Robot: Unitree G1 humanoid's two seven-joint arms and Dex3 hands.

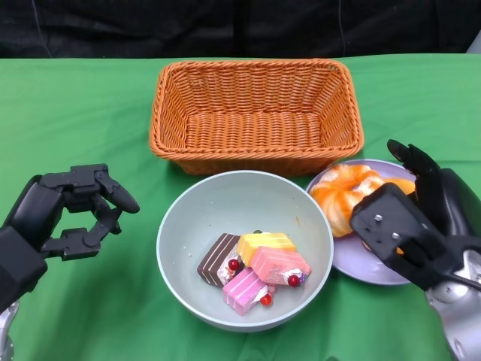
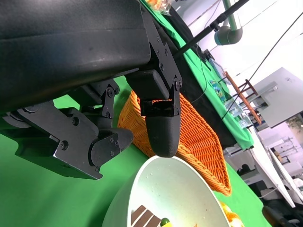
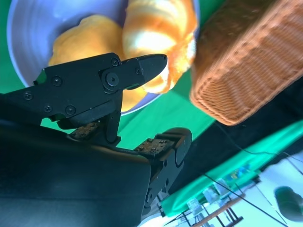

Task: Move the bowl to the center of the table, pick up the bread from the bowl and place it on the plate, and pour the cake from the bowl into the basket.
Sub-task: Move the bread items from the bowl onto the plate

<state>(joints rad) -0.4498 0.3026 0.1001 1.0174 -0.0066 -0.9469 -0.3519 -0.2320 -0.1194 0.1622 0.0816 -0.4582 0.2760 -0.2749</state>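
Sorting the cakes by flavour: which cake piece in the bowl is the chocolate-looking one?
The dark brown striped cake, leftmost in the bowl, leaning on the bowl's slope. The others are yellow and two pink ones.

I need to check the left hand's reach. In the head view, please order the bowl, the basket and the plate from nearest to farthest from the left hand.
1. Bowl: just beside the left hand, at the table's centre.
2. Basket: behind the bowl, farther back.
3. Plate: beyond the bowl, under the right hand.
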